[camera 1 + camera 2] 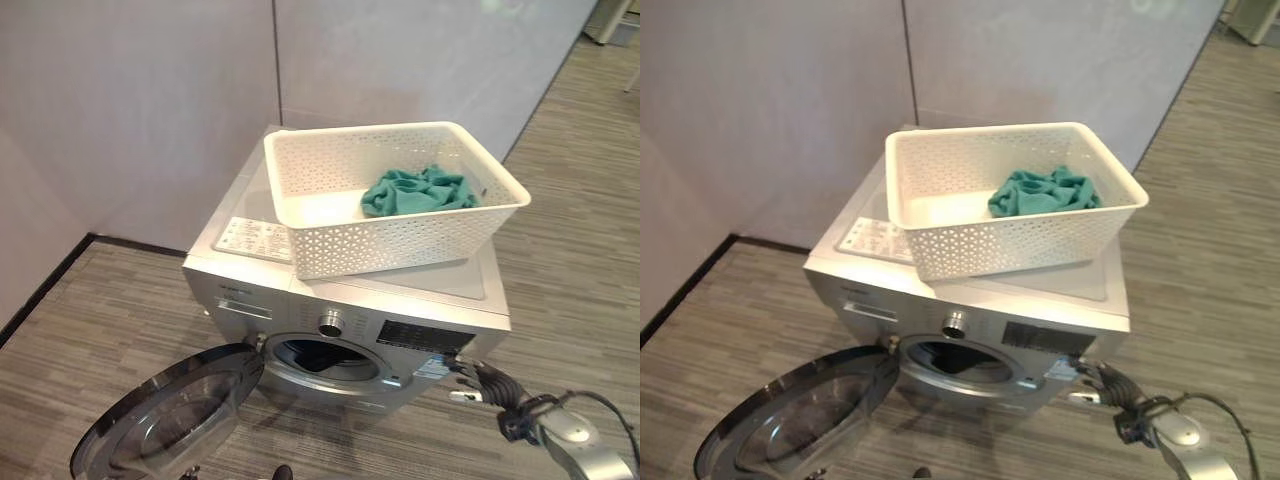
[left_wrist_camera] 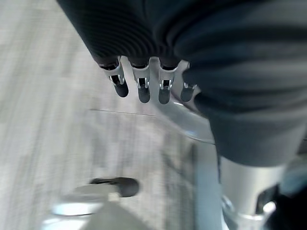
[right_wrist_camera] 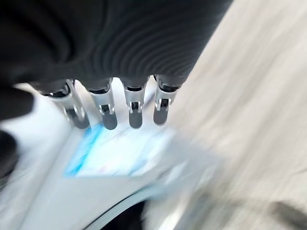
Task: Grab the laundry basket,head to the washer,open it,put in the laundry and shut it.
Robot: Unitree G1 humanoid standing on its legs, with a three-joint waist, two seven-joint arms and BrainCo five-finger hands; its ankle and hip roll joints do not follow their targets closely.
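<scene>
Left eye view: a silver washer (image 1: 350,320) stands on a striped floor against a pale wall. Its round door (image 1: 165,415) hangs wide open, swung down toward the robot's left. A white basket (image 1: 390,195) sits on top of the washer, tilted slightly across it. Inside the basket, at its right end, lies a crumpled green cloth (image 1: 418,190); the rest of the basket is bare. The drum looks dark, with something dark inside that cannot be made out.

Judging by this, fetching, walking and opening are done; loading the cloth and shutting the door remain.

The right robot hand (image 1: 480,382) hovers by the washer's front right corner, fingers relaxed, holding nothing. The left robot hand (image 2: 144,86) hangs over the floor, fingers loose and empty.
</scene>
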